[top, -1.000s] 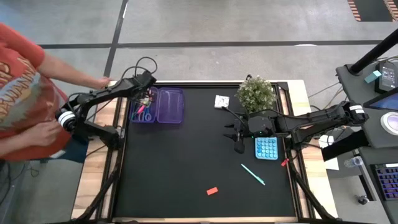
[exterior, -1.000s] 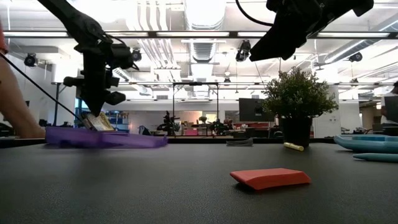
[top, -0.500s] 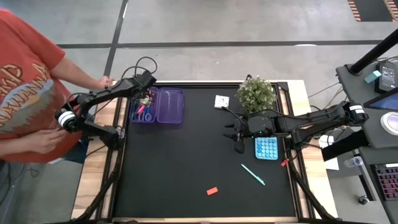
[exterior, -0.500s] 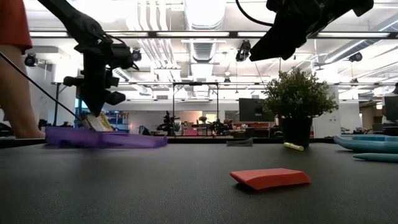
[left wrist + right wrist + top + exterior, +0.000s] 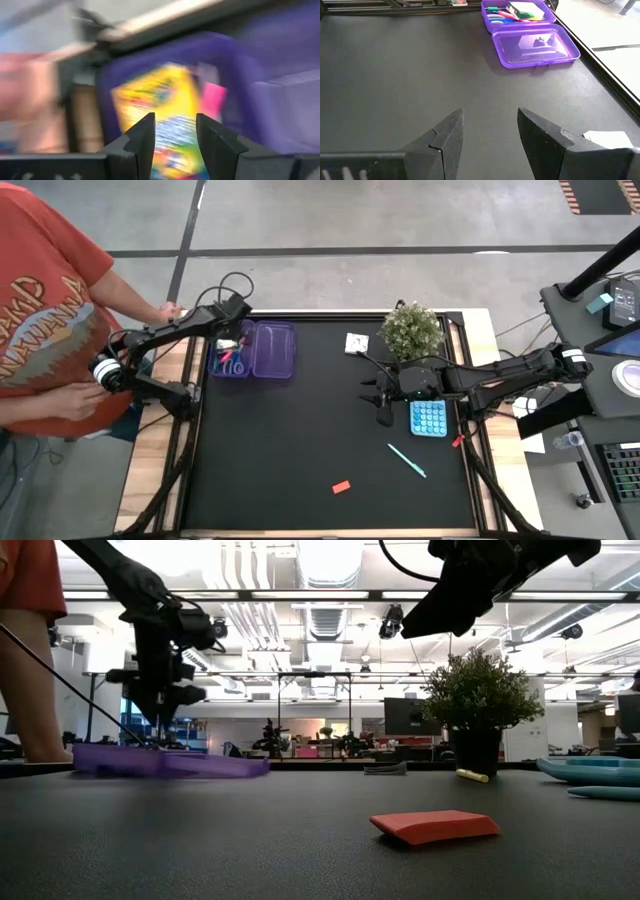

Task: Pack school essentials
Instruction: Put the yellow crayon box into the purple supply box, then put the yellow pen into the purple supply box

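Purple case [image 5: 530, 31] (lid flat open) holds crayon box [image 5: 527, 10], pens [image 5: 502, 15].

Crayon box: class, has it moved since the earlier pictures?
Yes: the crayon box dropped; it showed above the purple case under the left gripper, now lies inside.

Left gripper [image 5: 160, 718] hovers above the purple case [image 5: 170, 763].

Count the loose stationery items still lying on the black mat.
At least 4: a thin teal pen and a flat red eraser near the front, a small white pad beside the plant, a blue calculator near the right gripper. Others may be hidden.
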Tool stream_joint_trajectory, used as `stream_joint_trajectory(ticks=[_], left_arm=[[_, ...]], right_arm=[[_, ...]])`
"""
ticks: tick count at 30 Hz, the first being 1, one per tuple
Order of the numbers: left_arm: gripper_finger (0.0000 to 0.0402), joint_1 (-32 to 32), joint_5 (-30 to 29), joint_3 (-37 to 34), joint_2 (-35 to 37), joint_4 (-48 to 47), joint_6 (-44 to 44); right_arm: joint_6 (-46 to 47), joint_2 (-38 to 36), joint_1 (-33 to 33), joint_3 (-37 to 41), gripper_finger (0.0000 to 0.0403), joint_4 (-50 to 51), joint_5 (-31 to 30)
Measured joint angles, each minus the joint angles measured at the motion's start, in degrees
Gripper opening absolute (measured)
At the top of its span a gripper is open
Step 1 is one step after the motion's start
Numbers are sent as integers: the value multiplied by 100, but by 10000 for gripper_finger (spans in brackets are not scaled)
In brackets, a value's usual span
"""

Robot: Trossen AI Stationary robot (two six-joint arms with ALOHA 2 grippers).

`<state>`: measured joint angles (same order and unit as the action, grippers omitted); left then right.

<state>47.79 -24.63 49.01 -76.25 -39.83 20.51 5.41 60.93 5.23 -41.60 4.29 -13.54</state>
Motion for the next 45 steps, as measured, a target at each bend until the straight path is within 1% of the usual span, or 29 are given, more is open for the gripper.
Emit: stream_joint_trajectory(ticks=[2,3,5,8,14,15,22,25,32,35,38,41,45], left_arm=[[123,-90,692,0,0,45,-57],[120,-141,853,0,-8,35,-124],[111,-237,880,-2,-67,40,-185],[87,-293,890,-28,-175,36,-190],[14,-293,872,-52,-509,51,-187],[7,-293,871,-52,-557,58,-186],[9,-293,536,-55,-807,34,-163],[10,-316,252,-57,-811,32,-41],[10,-612,187,-57,-686,21,-10],[10,-920,160,-27,-491,79,-1],[10,-1397,158,-26,-295,348,17],[10,-2072,158,-49,-119,851,59],[10,-3148,160,-82,-94,1737,195]], right_arm=[[-4,0,0,0,173,-6,2],[-2,0,0,0,173,-14,2],[-2,0,0,0,173,-15,0],[5,0,-1,0,173,-17,0],[0,0,-1,2,173,-15,1],[0,0,-1,2,173,-15,1],[-2,0,-2,2,173,-15,2],[-3,0,-1,2,173,-13,1],[-3,0,-2,2,173,-11,2],[-4,0,0,2,173,-9,2],[-4,0,0,2,173,-9,2],[-4,0,-1,2,173,-9,1],[7,0,-2,2,173,-7,2]])
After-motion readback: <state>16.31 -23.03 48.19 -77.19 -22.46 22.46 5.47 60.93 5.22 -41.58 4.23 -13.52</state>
